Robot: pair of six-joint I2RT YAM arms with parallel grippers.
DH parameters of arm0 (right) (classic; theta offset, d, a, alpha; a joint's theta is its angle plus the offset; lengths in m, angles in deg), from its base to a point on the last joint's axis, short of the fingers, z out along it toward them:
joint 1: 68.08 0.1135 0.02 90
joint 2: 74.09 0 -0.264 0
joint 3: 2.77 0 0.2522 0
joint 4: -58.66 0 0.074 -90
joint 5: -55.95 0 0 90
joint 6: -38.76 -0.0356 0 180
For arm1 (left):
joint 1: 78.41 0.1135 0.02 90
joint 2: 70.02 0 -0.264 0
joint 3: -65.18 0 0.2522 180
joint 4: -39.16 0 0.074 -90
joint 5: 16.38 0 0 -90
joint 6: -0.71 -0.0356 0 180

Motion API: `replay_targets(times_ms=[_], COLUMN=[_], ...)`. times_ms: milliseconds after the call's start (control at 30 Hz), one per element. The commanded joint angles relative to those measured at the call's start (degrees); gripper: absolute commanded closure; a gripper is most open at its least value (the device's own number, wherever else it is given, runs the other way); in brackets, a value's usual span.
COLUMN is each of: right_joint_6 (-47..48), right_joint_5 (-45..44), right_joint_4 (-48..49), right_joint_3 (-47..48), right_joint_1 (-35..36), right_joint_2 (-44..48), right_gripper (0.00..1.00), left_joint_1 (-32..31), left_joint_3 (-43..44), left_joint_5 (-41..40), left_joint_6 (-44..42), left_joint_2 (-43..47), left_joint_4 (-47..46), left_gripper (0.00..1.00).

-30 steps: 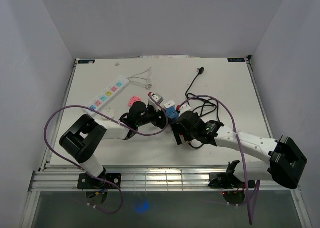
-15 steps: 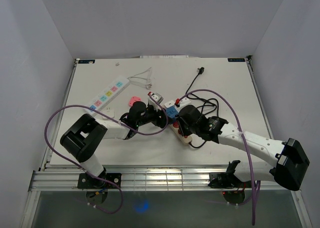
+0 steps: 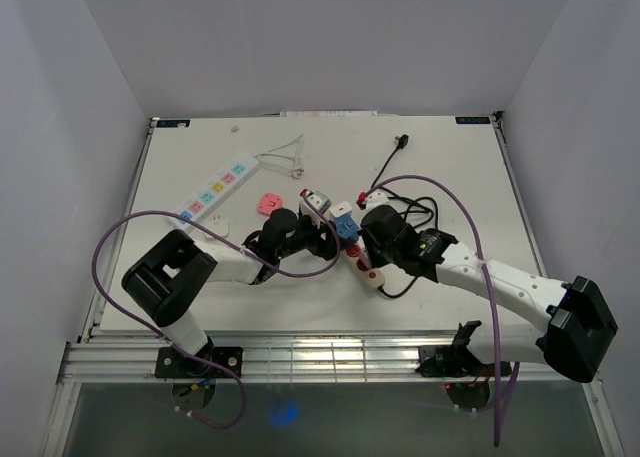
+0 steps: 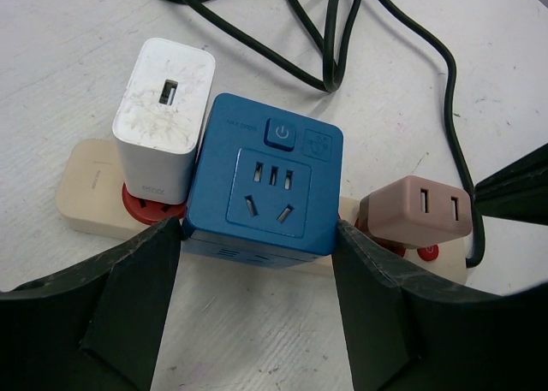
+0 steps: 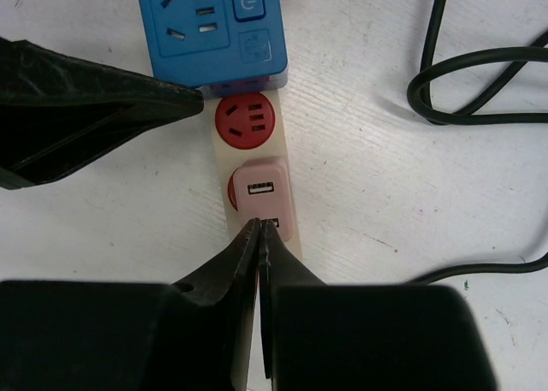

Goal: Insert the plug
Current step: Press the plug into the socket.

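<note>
1. On the white table, the beige power strip lies near the middle, and both arms reach in to it from either side.
2. The long white power strip with coloured sockets lies well apart from the beige strip, off to its left and farther back.
3. The left gripper stands wide across the beige strip, with one dark finger pressed to each side of the blue cube adapter, so it is clasping the cube.
4. The right gripper is pinched fully together with nothing between its fingers. Their joined tips touch the near end of the pink-brown plug.
5. A black cable loops on the table just beyond the beige strip.
6. The blue cube stands upright on the beige strip, about midway along it.
7. The white USB charger stands in the strip's red socket just beside the cube, touching its side.
8. The pink-brown plug sits over a red socket at the strip's other end, with a sliver of red showing beside it. I cannot tell whether it is pushed fully home.
9. One bare red socket shows on the strip between the cube and the plug.
</note>
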Motion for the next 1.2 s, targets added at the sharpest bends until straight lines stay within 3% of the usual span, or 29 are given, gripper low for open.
replay_targets(times_ms=[0, 300, 633, 1000, 1167], right_joint_6=[0.42, 1.12, 2.44, -1.34, -1.61], right_joint_5=[0.39, 2.41, 2.94, 3.64, 2.33], right_joint_4=[1.06, 1.77, -4.29, 6.95, 6.60], right_joint_3=[0.36, 1.32, 11.96, -8.24, -7.56], right_joint_1=[-0.97, -1.32, -1.32, -1.32, -1.32], right_joint_2=[-0.20, -1.17, 0.67, -2.40, -2.94], right_gripper=[0.92, 0.92, 0.92, 0.92, 0.92], left_joint_1=[-1.35, -2.14, -2.05, -2.06, -2.06], left_joint_3=[-0.46, -0.55, -0.11, 0.33, -0.02], left_joint_5=[-3.12, -4.62, -4.44, -3.91, -4.09], left_joint_6=[-2.01, -3.24, -2.54, -1.92, -2.01], left_joint_2=[0.50, 0.41, -0.73, -1.70, -1.52], left_joint_4=[-2.62, -2.71, -2.62, -2.62, -2.62], left_gripper=[0.24, 0.24, 0.24, 0.24, 0.24])
